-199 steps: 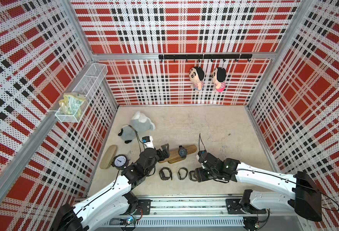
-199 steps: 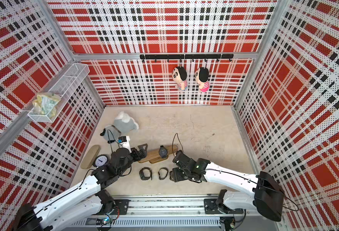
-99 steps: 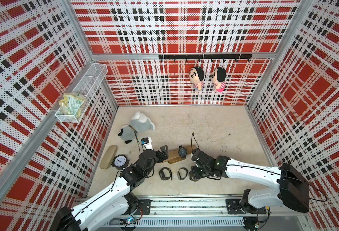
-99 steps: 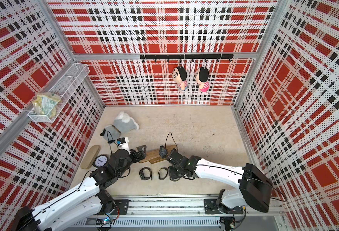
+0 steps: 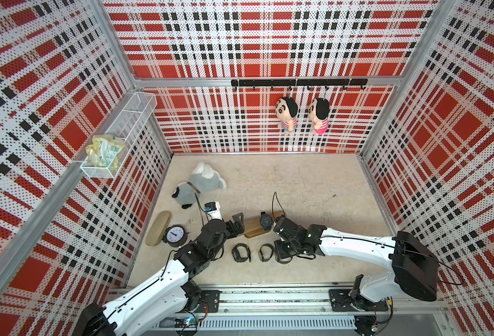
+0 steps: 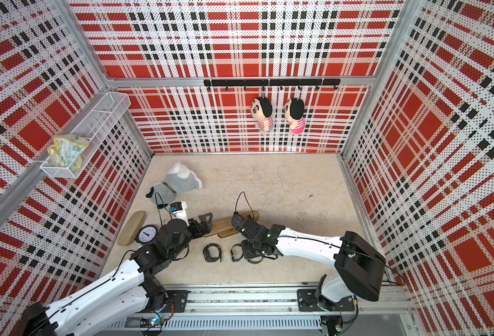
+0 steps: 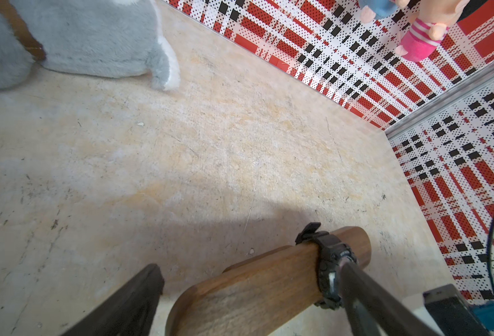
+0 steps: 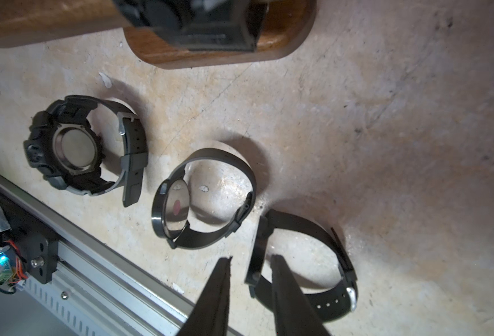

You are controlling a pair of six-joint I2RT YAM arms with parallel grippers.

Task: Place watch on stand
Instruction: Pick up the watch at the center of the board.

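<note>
The wooden stand (image 5: 254, 226) lies mid-table with one black watch (image 5: 265, 219) strapped round its bar (image 7: 263, 285). Three more black watches lie in front of it: a chunky one (image 8: 74, 148), a slim one (image 8: 199, 200), and a third (image 8: 301, 222) furthest right. My right gripper (image 8: 251, 259) straddles that third watch's case. One finger is inside the strap loop, and a thin gap shows at the other finger. My left gripper (image 7: 248, 266) stands wide open on either side of the bar's bare end (image 5: 238, 223).
In both top views a round black alarm clock (image 5: 175, 235) and a pale oval board (image 5: 158, 228) lie at the left. A grey plush (image 5: 199, 183) lies behind them. The metal rail (image 8: 100, 261) runs close along the table's front edge. Two dolls (image 5: 286, 113) hang on the back wall.
My right arm has slid left to the rightmost loose watch, and its jaws have narrowed around the case. The left arm has stayed put.
</note>
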